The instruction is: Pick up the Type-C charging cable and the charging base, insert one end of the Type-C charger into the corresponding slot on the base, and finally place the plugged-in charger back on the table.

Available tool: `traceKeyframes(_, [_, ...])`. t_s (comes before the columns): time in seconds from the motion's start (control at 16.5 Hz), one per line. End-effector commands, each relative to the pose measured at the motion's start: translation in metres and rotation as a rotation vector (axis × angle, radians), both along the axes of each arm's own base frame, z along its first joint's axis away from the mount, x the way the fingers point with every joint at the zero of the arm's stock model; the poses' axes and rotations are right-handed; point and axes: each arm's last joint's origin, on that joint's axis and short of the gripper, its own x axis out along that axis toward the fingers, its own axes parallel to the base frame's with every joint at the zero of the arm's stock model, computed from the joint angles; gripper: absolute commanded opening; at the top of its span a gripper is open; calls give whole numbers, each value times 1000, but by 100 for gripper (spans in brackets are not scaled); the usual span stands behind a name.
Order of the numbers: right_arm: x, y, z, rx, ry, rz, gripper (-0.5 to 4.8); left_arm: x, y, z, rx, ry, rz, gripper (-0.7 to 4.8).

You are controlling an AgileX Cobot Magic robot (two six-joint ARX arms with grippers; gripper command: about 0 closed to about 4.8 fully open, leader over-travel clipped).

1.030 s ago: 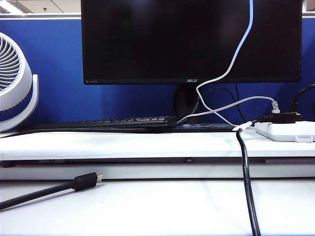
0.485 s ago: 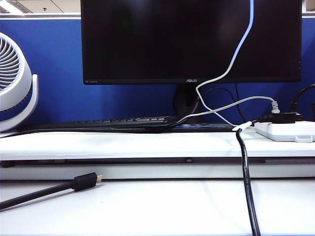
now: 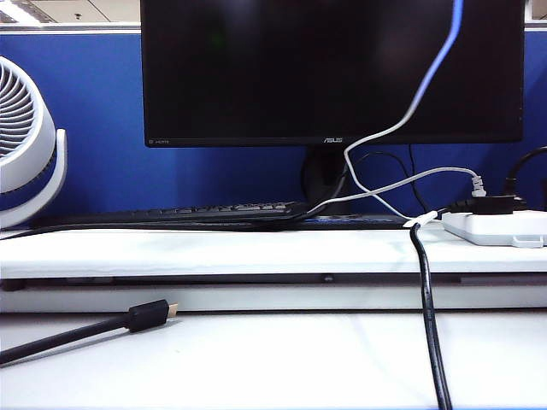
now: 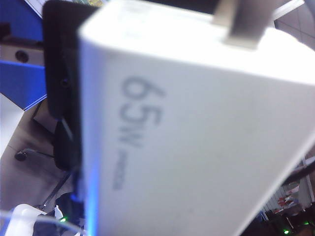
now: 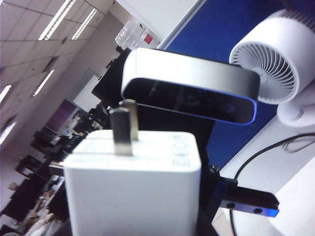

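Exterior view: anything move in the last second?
Only the thin white Type-C charging cable hanging in front of the black monitor: its upper stretch swung right, and the bend by the stand shifted slightly. The black gold-tipped cable, white power strip and white fan stayed put. Neither gripper shows in this view.

White table (image 3: pixel 282 363), plain top. On it: thick black cable w/ gold-tipped plug (image 3: pixel 150 315), near left edge; 2nd black cable (image 3: pixel 430 325) crossing right part to the front edge. White riser shelf (image 3: pixel 214 250) along back edge.
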Motion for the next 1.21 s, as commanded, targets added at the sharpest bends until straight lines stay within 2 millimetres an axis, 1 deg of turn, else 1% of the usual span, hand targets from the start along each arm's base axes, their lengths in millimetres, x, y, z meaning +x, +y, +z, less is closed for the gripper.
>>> traceKeyframes(0.06, [-3, -2, 3, 4, -8, 56, 80, 0, -1, 3, -18, -24, 42, -6])
traceKeyframes(0.24, [-3, -3, 3, 4, -10, 56, 80, 0, -1, 3, -18, -22, 43, -6])
traceKeyframes(0.48, [-3, -3, 4, 3, -34, 55, 80, 4, 5, 3, -16, -19, 60, -6])
traceKeyframes(0.67, [0, -10, 4, 4, -37, 26, 80, 7, 9, 3, -15, -18, 73, -6])
traceKeyframes(1.21, [0, -12, 4, 3, -37, 38, 80, 8, 12, 3, -14, -18, 76, -6])
